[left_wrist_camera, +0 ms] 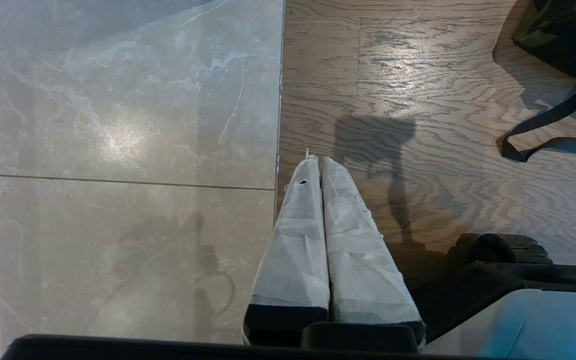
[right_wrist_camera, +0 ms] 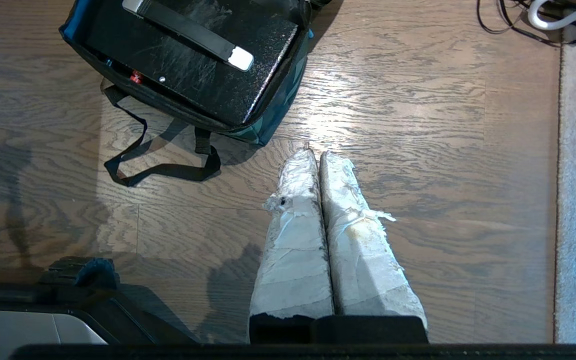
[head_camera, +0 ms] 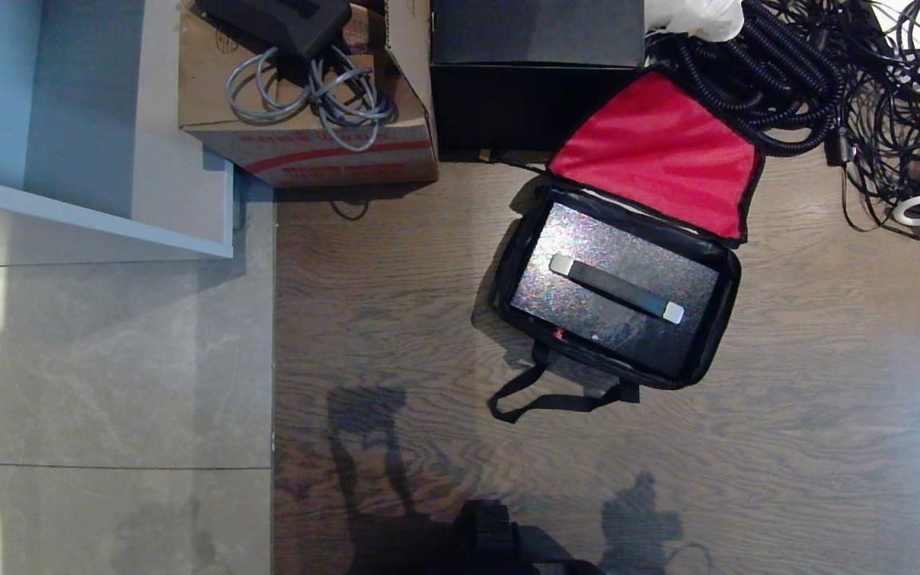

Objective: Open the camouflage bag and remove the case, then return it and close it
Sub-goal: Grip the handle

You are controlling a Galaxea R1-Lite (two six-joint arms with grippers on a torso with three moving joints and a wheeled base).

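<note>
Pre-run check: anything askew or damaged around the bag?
Camouflage bag sits skewed to the floorboards, flap open, case inside. White wrap on the right gripper is frayed. Tangled cables crowd the bag's far side.

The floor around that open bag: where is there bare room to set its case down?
Wood floor lies bare left of the camouflage bag, up to the grey tiles, and on its near side past the strap. Its right side is bare too. Behind it is crowded: black box, cardboard box, tangled cables.
</note>
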